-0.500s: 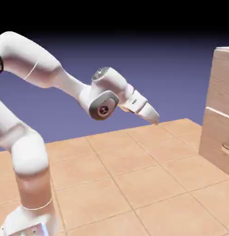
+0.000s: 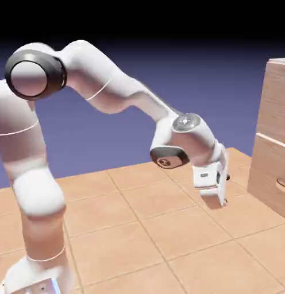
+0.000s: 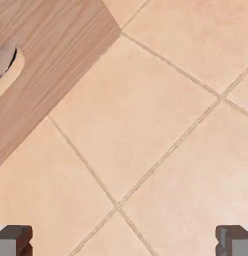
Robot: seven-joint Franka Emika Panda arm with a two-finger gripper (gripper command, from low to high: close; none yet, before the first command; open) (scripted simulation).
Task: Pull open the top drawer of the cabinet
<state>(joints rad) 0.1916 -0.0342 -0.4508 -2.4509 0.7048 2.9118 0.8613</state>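
The cabinet (image 2: 276,143) is a tall light tan wood-grain box at the exterior view's right edge, cut off by the frame. Its top drawer (image 2: 279,97) is the panel above the thin seam; no handle shows on it. My gripper (image 2: 219,198) points down at the tiled table, left of the cabinet and well below the top drawer, touching nothing. In the hand view my gripper (image 3: 124,241) is open, its fingertips (image 3: 13,240) far apart with only floor tiles between them. A corner of the cabinet (image 3: 51,65) fills that view's upper left.
The lower drawer front (image 2: 271,172) carries a small handle (image 2: 282,184) at the exterior view's right edge; a handle (image 3: 5,61) also shows in the hand view. Tan floor tiles (image 3: 146,130) lie under the gripper.
The arm has swung right and down toward the cabinet. The gripper dropped from mid height but is still well above the tiles and now points downward.
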